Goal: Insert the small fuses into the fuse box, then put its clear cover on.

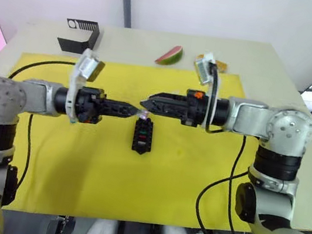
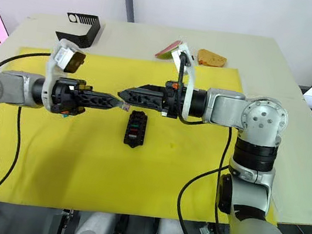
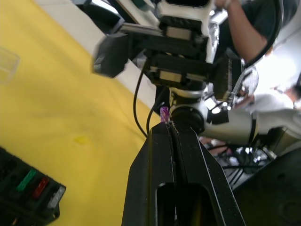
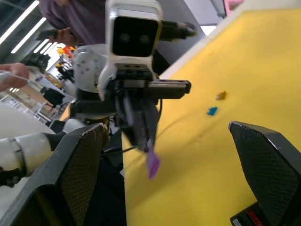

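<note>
The purple fuse (image 4: 152, 162) is pinched at the tip of the left gripper (image 3: 168, 129), clamped shut on it, mid-frame. The fuse box (image 1: 142, 135) lies directly below, long axis running up-frame, so the left arm is nearer. The right gripper (image 4: 164, 165) faces it, fingers spread wide.
</note>
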